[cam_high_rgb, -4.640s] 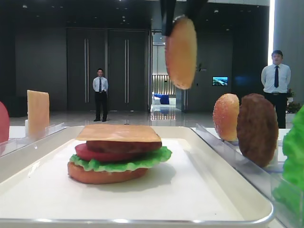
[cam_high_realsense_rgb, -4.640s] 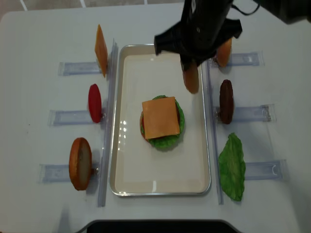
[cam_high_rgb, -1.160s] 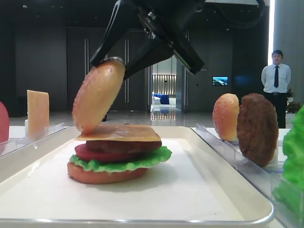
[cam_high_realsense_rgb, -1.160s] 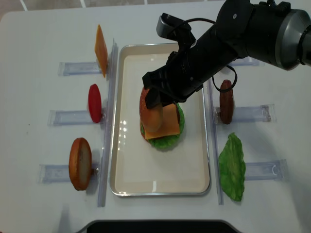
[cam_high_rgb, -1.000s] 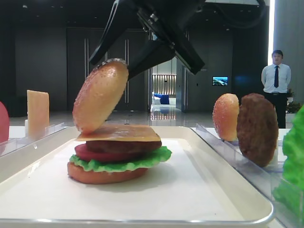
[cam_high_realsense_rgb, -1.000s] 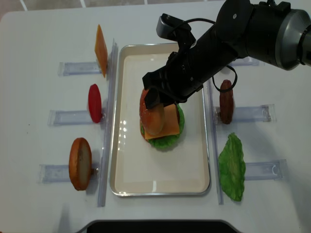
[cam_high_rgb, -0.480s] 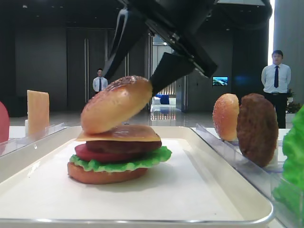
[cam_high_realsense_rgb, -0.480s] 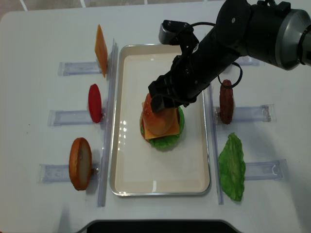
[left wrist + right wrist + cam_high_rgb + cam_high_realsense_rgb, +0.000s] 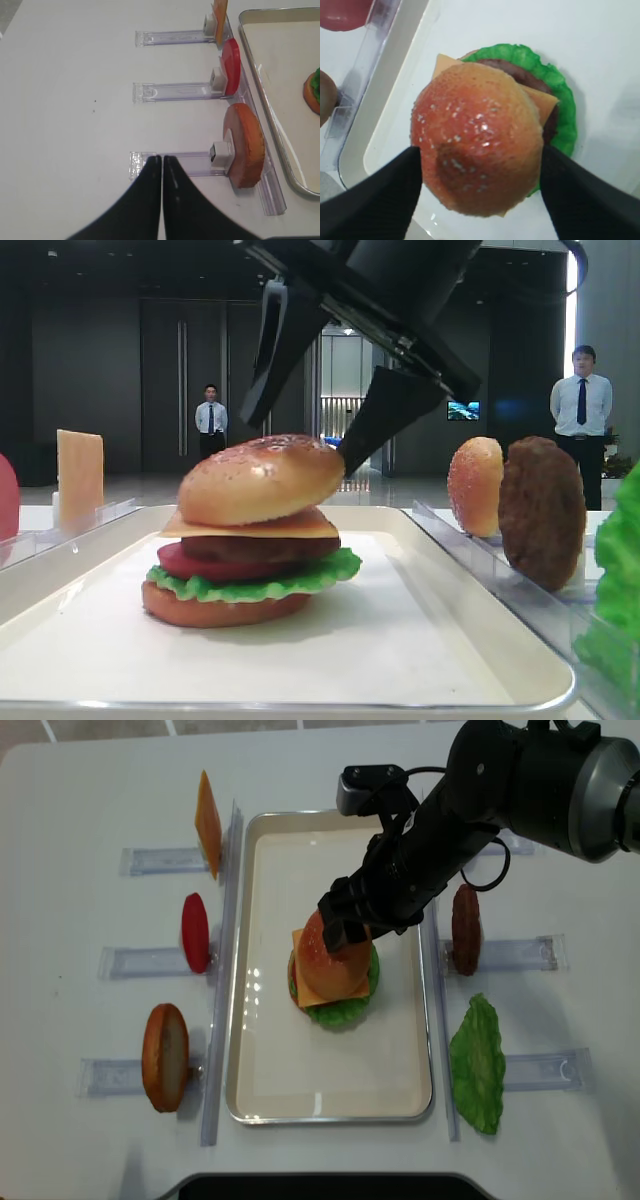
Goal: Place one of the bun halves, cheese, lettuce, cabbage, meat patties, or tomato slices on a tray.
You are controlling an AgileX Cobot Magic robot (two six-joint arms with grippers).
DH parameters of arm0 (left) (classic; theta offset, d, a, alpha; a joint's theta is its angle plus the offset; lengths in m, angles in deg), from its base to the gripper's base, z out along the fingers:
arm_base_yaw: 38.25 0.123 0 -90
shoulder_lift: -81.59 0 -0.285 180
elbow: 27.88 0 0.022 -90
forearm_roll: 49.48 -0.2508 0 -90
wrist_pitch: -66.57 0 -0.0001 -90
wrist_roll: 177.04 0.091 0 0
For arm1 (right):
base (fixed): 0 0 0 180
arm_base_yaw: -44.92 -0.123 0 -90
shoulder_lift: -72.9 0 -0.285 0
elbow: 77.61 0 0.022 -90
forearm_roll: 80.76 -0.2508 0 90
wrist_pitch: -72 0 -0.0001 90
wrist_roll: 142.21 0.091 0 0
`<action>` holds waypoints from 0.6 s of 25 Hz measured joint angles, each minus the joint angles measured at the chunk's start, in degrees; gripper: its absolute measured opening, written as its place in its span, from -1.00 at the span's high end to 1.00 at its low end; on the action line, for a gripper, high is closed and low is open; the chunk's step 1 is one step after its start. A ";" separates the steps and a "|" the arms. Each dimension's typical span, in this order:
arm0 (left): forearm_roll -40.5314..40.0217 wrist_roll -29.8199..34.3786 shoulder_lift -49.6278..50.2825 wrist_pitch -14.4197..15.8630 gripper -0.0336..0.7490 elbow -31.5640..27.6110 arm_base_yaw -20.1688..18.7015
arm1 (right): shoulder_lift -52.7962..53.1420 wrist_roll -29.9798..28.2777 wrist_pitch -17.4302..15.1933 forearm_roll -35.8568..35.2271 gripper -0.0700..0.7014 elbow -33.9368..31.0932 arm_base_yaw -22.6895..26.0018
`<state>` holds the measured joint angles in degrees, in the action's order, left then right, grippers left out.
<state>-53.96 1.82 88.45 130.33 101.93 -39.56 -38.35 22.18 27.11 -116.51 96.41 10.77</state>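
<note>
Right end effector spread wide, fingers flanking the bun on the cheese; tray rim well clear either side.

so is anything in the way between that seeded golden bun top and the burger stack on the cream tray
Nothing visible is in the way. The domed, seeded golden bun top already sits on the square orange cheese slice, slightly tilted, over the stack on the shallow cream-white tray. The right gripper straddles it with both black fingers apart from its sides.

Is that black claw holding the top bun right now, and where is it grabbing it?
Nothing is held. The right gripper stands open, its fingers beside the bun top, which rests on the cheese.
</note>
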 joint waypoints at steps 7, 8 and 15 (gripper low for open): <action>0.00 0.00 0.00 0.00 0.92 0.00 0.00 | 0.00 1.27 0.06 1.63 -0.44 0.00 1.00; 0.00 0.00 0.00 0.00 0.92 0.00 0.00 | 0.00 1.33 0.06 1.63 -0.44 0.00 1.00; 0.00 0.00 0.00 0.00 0.92 0.00 0.00 | 4.47 10.50 -7.28 11.63 -0.44 5.87 1.92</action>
<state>-53.96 1.82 88.45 130.33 101.93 -39.56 -33.88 32.68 19.82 -104.88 102.27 12.69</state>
